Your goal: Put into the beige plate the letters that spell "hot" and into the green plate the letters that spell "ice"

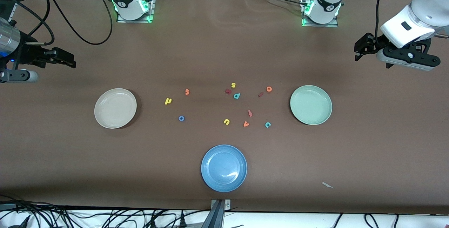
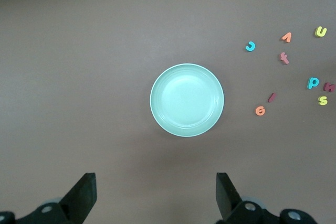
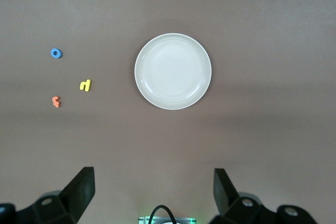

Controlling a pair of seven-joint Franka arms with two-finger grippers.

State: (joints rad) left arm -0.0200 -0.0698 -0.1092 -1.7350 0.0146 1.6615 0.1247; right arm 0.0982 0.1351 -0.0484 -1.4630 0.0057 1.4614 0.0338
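Observation:
The empty beige plate (image 1: 115, 108) (image 3: 172, 71) lies toward the right arm's end, the empty green plate (image 1: 311, 104) (image 2: 187, 100) toward the left arm's end. Between them lie the yellow "h" (image 1: 168, 100) (image 3: 85, 84), orange "t" (image 1: 187, 91) (image 3: 56, 101) and blue "o" (image 1: 181, 118) (image 3: 56, 53). Closer to the green plate are the dark red "i" (image 1: 260, 94) (image 2: 272, 97), orange "e" (image 1: 269, 88) (image 2: 260, 110) and teal "c" (image 1: 267, 125) (image 2: 250, 46). My left gripper (image 1: 361, 47) (image 2: 156, 198) hangs open over bare table at its end. My right gripper (image 1: 65, 59) (image 3: 154, 195) does likewise at its end.
A blue plate (image 1: 223, 168) lies nearest the front camera. Other letters lie among the task's: yellow "s" (image 1: 233, 85), teal "p" (image 1: 236, 96), yellow "u" (image 1: 226, 121), orange "v" (image 1: 246, 124), reddish "t" (image 1: 250, 113). A paper scrap (image 1: 327, 185) lies near the front edge.

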